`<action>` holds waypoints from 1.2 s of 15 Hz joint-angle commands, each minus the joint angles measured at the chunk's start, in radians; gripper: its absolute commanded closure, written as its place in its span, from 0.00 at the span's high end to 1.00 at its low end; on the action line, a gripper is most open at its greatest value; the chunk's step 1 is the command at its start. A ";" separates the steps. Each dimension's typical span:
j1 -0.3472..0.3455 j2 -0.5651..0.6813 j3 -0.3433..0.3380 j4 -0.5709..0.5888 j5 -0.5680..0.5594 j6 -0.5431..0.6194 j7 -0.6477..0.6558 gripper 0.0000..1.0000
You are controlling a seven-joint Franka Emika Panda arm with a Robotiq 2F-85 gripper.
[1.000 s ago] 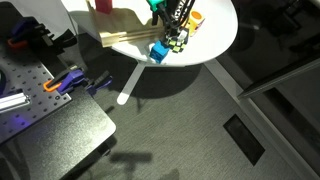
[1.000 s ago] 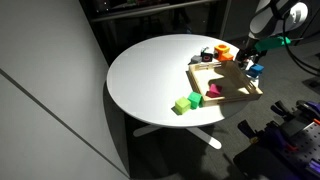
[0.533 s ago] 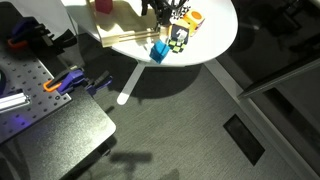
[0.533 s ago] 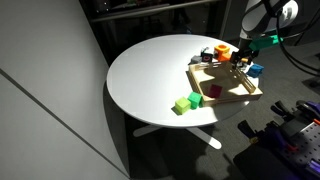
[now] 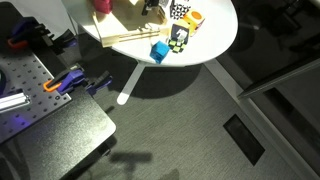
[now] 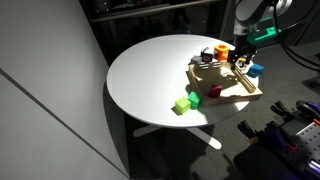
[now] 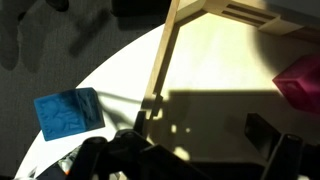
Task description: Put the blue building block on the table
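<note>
The blue building block [image 5: 159, 51] lies on the round white table [image 5: 215, 35] just off the wooden tray's edge, next to a checkered cube [image 5: 179, 38]. It also shows in an exterior view [image 6: 256, 70] and at the left of the wrist view [image 7: 68, 112], resting on the table [image 7: 118, 72]. My gripper [image 6: 240, 61] hangs open and empty above the tray, apart from the blue block. In the wrist view its dark fingers [image 7: 195, 152] frame bare tray floor. It is at the top edge in an exterior view [image 5: 150, 6].
The shallow wooden tray [image 6: 232, 93] holds a pink block [image 6: 213, 91], which also shows in the wrist view [image 7: 300, 80]. Two green blocks [image 6: 185, 102] sit on the table in front of it. An orange object [image 6: 221, 50] lies behind. A grey perforated bench [image 5: 40, 95] stands nearby.
My gripper has moved away from the blue block and over the tray, open. The blue block stays where it was on the table.
</note>
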 commanded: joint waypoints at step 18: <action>0.131 -0.274 0.066 -0.088 -0.111 -0.070 0.164 1.00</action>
